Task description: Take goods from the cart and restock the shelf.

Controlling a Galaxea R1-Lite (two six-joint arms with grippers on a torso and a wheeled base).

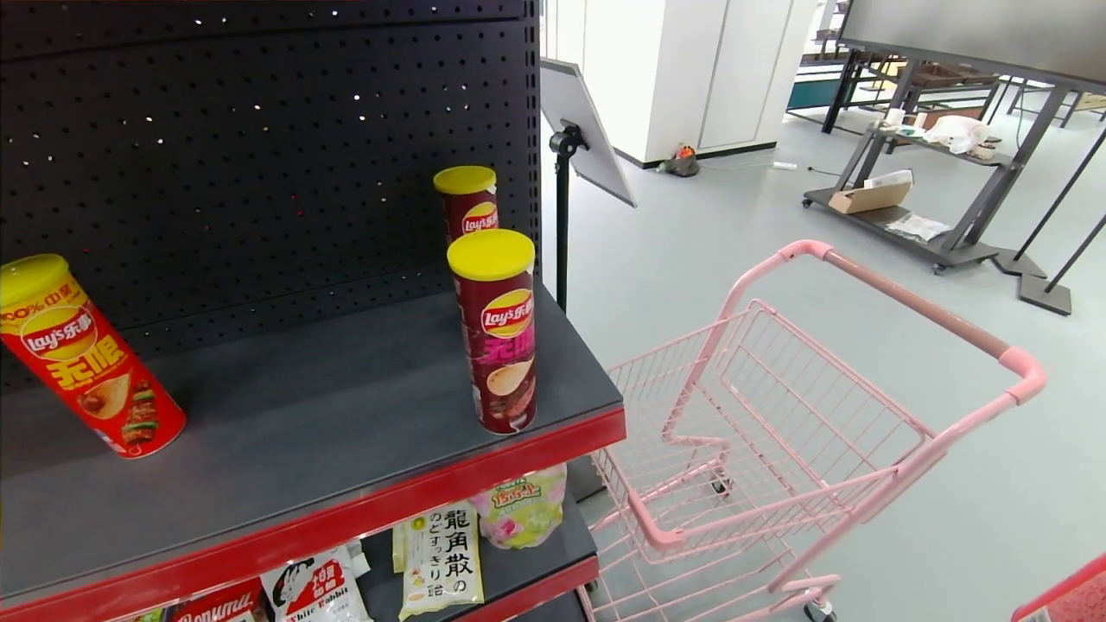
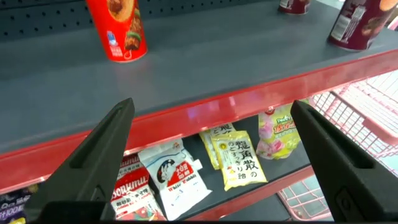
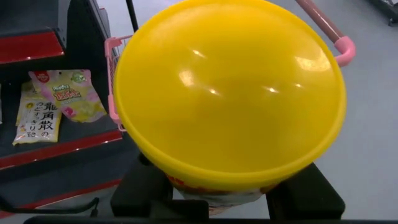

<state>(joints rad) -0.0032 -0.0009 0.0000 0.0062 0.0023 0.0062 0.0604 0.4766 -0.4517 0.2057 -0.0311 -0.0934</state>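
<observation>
My right gripper (image 3: 227,198) is shut on a chip can with a yellow lid (image 3: 229,87), held upright beside the pink cart (image 1: 812,406); its dark fingers (image 3: 149,193) flank the can's body. A red corner of this can (image 1: 1064,596) shows at the head view's lower right. My left gripper (image 2: 211,109) stands open in front of the shelf's red front edge (image 2: 205,118), holding nothing. On the grey top shelf (image 1: 285,423) stand a red chip can (image 1: 91,358) at the left and two maroon cans, one near the front (image 1: 497,333) and one behind it (image 1: 467,203).
The cart's basket looks empty. The lower shelf (image 1: 518,570) holds several snack and candy bags (image 2: 239,158). A black pegboard backs the shelf. A stand with a tilted panel (image 1: 581,130) rises behind the shelf's right end. Open grey floor lies to the right.
</observation>
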